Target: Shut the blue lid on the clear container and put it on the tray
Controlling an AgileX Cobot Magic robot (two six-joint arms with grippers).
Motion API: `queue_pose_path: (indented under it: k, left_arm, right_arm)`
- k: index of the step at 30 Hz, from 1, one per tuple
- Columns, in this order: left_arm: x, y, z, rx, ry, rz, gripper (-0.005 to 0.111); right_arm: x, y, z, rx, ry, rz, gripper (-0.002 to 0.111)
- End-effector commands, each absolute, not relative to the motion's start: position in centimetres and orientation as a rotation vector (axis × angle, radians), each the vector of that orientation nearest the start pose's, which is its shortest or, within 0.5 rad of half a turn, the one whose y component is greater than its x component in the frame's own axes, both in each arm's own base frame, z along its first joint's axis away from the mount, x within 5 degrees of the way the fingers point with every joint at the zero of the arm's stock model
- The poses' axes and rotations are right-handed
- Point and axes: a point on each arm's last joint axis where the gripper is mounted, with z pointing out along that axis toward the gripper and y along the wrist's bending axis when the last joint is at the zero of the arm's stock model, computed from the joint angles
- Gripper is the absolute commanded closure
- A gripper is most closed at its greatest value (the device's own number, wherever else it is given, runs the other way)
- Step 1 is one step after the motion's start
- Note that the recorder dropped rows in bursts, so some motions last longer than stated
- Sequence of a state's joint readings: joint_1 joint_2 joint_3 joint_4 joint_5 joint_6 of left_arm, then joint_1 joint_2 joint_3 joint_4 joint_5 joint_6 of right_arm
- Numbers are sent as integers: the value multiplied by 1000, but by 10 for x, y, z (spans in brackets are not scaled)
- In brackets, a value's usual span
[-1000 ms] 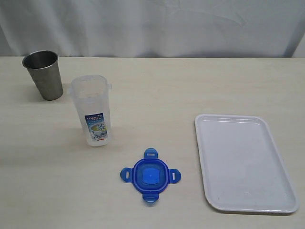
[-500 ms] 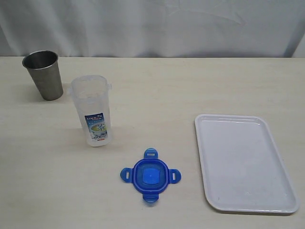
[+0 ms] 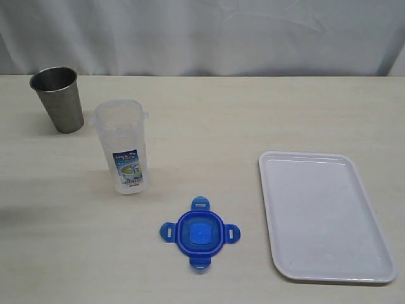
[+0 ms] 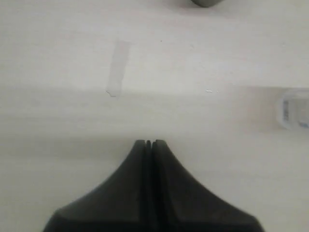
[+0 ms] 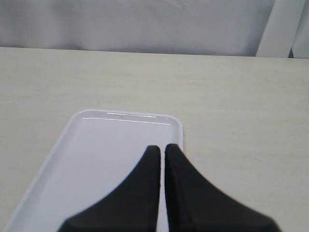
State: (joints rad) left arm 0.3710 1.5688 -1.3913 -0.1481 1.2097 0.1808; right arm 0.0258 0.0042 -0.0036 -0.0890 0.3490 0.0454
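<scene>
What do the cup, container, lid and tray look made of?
Cup: likely brushed steel, with a dull grey metallic sheen. Container: clear plastic with see-through walls. Lid: translucent blue plastic, glossy. Tray: probably white plastic, smooth with a faint sheen.

High exterior overview of table (image 3: 209,126); tray (image 3: 323,215) also in right wrist close-up

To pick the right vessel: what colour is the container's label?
Blue and white label on the container; exterior view shows it best.
</scene>
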Motion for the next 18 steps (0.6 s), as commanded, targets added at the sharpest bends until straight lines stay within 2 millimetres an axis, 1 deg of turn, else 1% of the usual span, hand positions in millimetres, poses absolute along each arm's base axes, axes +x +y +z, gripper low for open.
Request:
queue_pose_path:
  k: [1,2,3,4,5,6,7,8,9,10,11,12,13,14,17,18]
  left_arm:
    - [273,89,323,-276,2803,-141,107]
    - [260,83,327,-277,2766,-136,107]
    - [255,79,328,-270,2759,-145,107]
    - [243,66,324,-229,2762,-175,106]
    - [231,52,315,-179,2784,-220,100]
    - [227,47,307,-169,2798,-231,96]
    - [217,37,294,-164,2799,-261,86]
    - [213,31,285,-162,2791,-286,80]
    - [205,20,269,-163,2782,-336,71]
    - [201,14,261,-155,2787,-353,67]
    - [194,5,246,-130,2808,-388,63]
    - [190,-1,238,-83,2825,-406,63]
    - [183,-15,224,13,2839,-460,63]
    - [181,-27,215,103,2795,-513,63]
    - [180,-45,204,140,2715,-576,63]
    - [178,-52,199,159,2704,-593,59]
  right_arm:
    - [53,-1,182,-41,1828,-41,104]
    - [53,-1,182,-41,1828,-41,104]
    - [53,-1,182,-41,1828,-41,104]
    - [53,-1,182,-41,1828,-41,104]
    - [53,-1,182,-41,1828,-41,104]
    - [53,-1,182,-41,1828,-41,104]
    - [53,-1,182,-41,1828,-41,104]
    - [53,-1,182,-41,1828,-41,104]
    - [53,-1,182,-41,1828,-41,104]
    - [53,-1,182,-41,1828,-41,104]
    - [53,-1,182,-41,1828,-41,104]
    - [53,-1,182,-41,1828,-41,104]
    - [53,-1,182,-41,1828,-41,104]
    - [53,-1,182,-41,1828,-41,104]
    - [53,-1,182,-41,1828,-41,104]
    - [53,-1,182,-41,1828,-41,104]
